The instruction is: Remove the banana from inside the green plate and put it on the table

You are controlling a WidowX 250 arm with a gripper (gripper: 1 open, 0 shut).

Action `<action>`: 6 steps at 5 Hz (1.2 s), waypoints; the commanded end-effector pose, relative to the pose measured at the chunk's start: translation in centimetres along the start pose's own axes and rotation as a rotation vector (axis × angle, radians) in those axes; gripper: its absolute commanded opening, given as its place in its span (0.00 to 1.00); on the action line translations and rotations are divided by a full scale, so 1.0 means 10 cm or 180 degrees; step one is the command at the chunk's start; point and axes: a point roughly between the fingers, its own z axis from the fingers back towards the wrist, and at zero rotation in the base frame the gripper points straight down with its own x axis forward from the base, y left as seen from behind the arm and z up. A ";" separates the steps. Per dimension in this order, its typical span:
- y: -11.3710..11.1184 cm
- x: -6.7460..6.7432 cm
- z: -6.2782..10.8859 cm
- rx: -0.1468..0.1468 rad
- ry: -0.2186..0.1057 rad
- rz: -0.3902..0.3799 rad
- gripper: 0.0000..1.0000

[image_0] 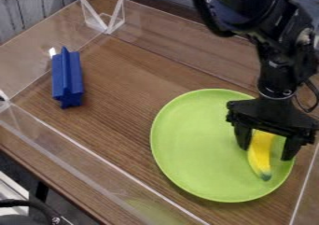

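The yellow banana (pixel 260 159) lies on the right part of the lime-green plate (pixel 200 149), which rests on the brown wooden table (pixel 137 75). My black gripper (pixel 268 141) points straight down over the banana. Its fingers stand open, one on each side of the fruit's upper half, low over the plate. The banana's top end is hidden behind the gripper. Whether the fingers touch the banana cannot be told.
A blue ridged block (pixel 67 77) lies on the table at the left. Low clear acrylic walls (pixel 75 163) border the tabletop, with a clear corner bracket (pixel 103 16) at the back. The plate sits near the right front edge.
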 end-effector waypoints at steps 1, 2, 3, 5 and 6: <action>-0.07 0.04 0.11 -0.0050 -0.0105 -0.0056 1.00; -0.08 0.05 0.13 -0.0054 -0.0116 -0.0064 1.00; -0.08 0.06 0.15 -0.0057 -0.0128 -0.0070 1.00; -0.10 0.07 0.17 -0.0074 -0.0159 -0.0072 1.00; -0.11 0.08 0.19 -0.0084 -0.0175 -0.0071 1.00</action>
